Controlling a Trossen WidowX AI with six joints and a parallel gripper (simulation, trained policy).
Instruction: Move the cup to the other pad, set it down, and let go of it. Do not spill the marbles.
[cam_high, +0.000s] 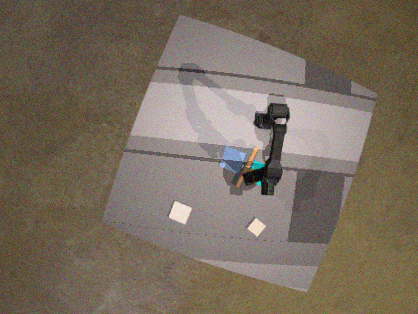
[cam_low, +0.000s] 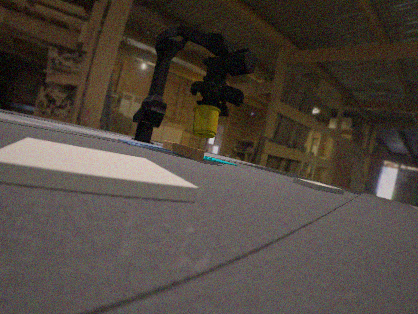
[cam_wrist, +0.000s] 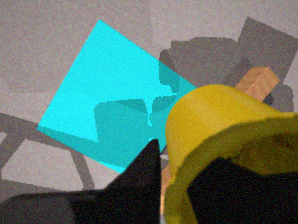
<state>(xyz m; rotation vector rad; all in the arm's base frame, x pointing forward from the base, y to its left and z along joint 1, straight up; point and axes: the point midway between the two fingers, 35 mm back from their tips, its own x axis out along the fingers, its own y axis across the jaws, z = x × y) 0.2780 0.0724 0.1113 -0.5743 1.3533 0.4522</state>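
The yellow cup (cam_low: 205, 122) (cam_wrist: 200, 112) hangs in the air, roughly upright, higher than the wooden bar. My gripper (cam_high: 253, 176) (cam_low: 214, 105) is shut on the cup at its upper part; in the wrist view a dark finger stands against its rim. The cyan pad (cam_high: 258, 164) (cam_low: 220, 160) (cam_wrist: 95, 75) lies flat, partly under the arm, and the cup overlaps its edge in the wrist view. The blue pad (cam_high: 231, 157) (cam_low: 145, 144) lies on the bar's other side. No marbles can be made out; the cup's inside is dark and partly hidden.
A low wooden bar (cam_high: 254, 154) (cam_low: 182, 150) (cam_wrist: 256, 84) lies between the two pads, partly beneath the cup and gripper. Two flat cream blocks lie farther off, a larger one (cam_high: 180, 212) (cam_low: 90, 162) and a smaller one (cam_high: 256, 227) (cam_low: 320, 185). Shadows cross the table.
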